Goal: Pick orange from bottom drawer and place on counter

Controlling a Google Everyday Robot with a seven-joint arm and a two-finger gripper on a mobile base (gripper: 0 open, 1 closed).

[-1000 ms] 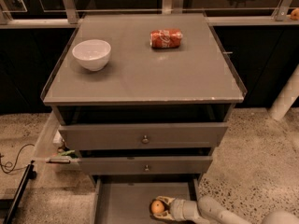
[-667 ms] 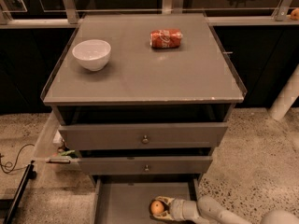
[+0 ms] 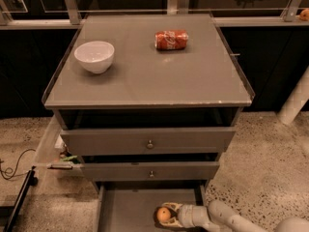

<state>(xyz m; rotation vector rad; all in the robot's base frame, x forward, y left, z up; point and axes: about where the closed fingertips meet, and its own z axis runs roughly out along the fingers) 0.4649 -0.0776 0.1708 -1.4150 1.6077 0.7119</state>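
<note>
Far above and beyond the gripper (image 3: pixel 167 216): the counter (image 3: pixel 145 81), broad, flat, matte grey, with a pale chipped front edge. Between counter and gripper, two shut upper drawers (image 3: pixel 193 140) with small round knobs.

Around the gripper itself, the bottom drawer (image 3: pixel 128 209), standing open, its plain grey floor bare to the gripper's left. Behind the gripper, toward the lower right, a pale grey arm (image 3: pixel 231 219) stretching in over the speckled floor (image 3: pixel 260 168).

Up on the counter, well above and left of the gripper, a white bowl (image 3: pixel 94 56). Almost straight above it, a red crushed soda can (image 3: pixel 171 39) on its side.

Inside the gripper, between the two pale fingers (image 3: pixel 175 208), the orange (image 3: pixel 163 213), clamped from either side, within the bottom drawer toward its right wall. Resting on the drawer floor or just off it: cannot tell. Small, round, smooth, slightly glossy, warm orange with a brighter patch on the skin.
</note>
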